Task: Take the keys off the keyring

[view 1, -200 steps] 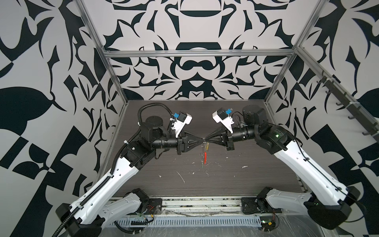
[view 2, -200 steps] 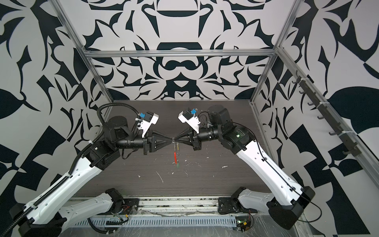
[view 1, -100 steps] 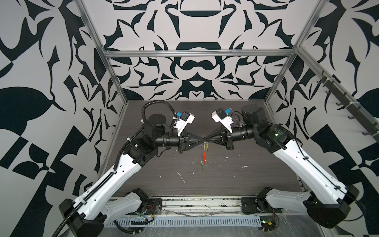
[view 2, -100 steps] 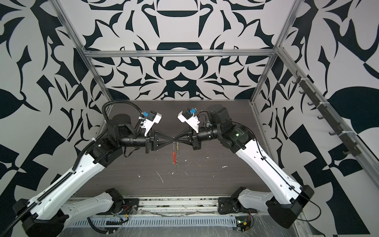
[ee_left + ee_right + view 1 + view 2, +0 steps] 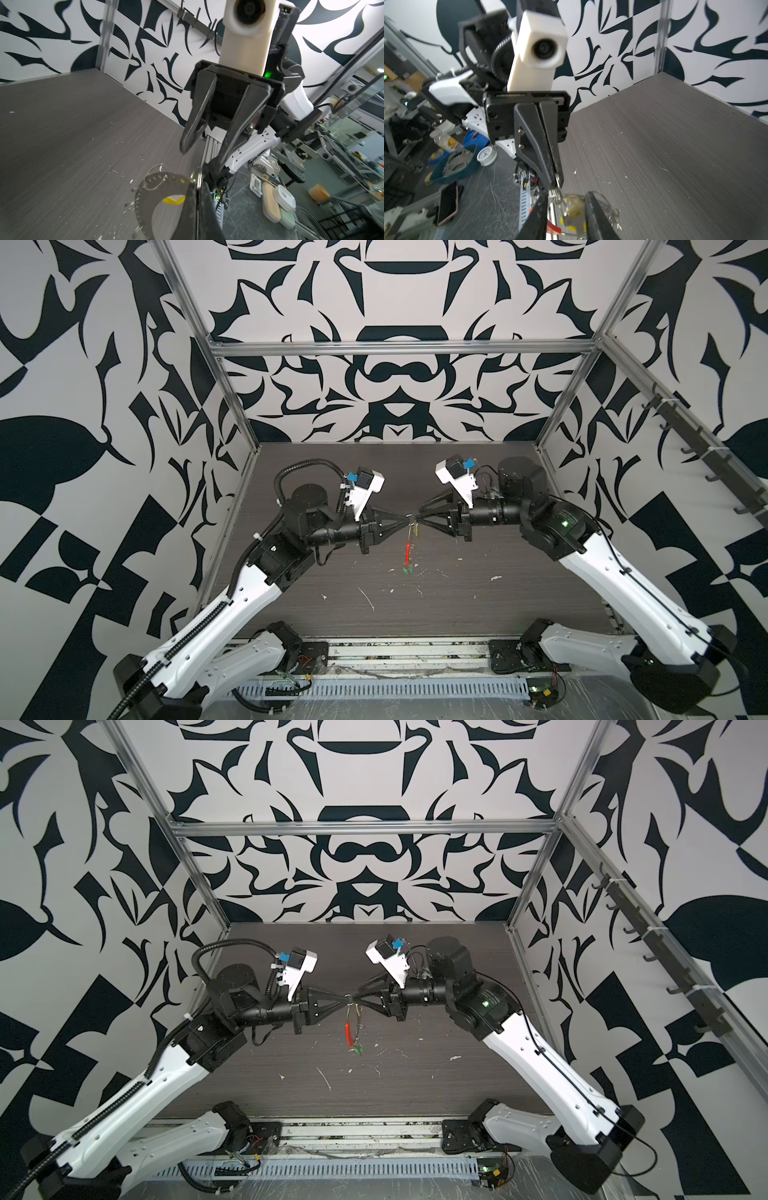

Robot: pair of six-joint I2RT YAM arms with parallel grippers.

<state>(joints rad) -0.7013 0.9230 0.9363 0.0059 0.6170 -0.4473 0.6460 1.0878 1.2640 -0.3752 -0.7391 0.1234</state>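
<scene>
Two keys, a yellow key [image 5: 575, 213] and a green key [image 5: 358, 1049], hang on the keyring [image 5: 348, 1032], a thin grey hoop dotted with holes, one arc red. It dangles above the table [image 5: 519, 593] between the arms' tips. The left gripper [image 5: 402, 519] is pinched tight on the hoop's top edge; the right gripper [image 5: 418, 513] has its fingers apart, flanking the yellow key.

Matt grey metal keyring [image 5: 144, 207], matt black plastic fingers [image 5: 238, 124], dull dark wood-grain table [image 5: 62, 135].
</scene>
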